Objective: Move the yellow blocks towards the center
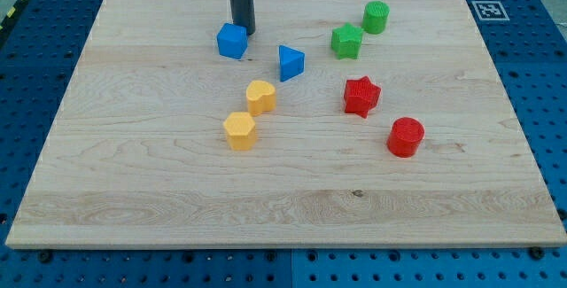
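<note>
While my tip (248,32) sits just right of the blue cube (232,41), no pincer fitted, yellow heart (260,97) and yellow hexagon (239,130) below it, square marker tag (488,10) far right, unreadable.

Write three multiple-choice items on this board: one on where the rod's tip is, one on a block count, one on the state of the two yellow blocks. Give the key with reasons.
1. Where is my tip?
A. Beside the blue cube, near the view's top
B. Between the two red blocks
C. At the view's bottom edge

2. How many blocks lie on the wooden board?
A. Six
B. Eight
C. Ten

3. How do the two yellow blocks stand?
A. Stacked
B. Close together, left of centre
C. On opposite edges

Key:
1 A: my tip stands just right of the blue cube.
2 B: two blue, two green, two red and two yellow on the wooden board.
3 B: the yellow heart-shaped block sits just above the yellow hexagonal block, side by side.
</note>
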Motion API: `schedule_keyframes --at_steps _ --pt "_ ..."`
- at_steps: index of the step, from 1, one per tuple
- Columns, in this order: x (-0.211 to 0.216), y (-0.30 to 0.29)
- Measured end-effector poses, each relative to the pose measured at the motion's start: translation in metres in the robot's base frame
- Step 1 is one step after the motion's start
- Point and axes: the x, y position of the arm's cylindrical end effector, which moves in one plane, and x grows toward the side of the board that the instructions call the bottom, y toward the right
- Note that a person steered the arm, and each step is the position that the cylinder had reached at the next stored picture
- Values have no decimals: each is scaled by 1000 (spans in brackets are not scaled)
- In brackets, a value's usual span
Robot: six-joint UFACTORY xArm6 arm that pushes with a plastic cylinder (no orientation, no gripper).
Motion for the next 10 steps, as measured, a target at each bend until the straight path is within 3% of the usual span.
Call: schedule_keyframes --at_steps 2,4,7,10 --pt "-21 -9" --pt "-14 -94" --pt "62 -71" --pt "62 -35"
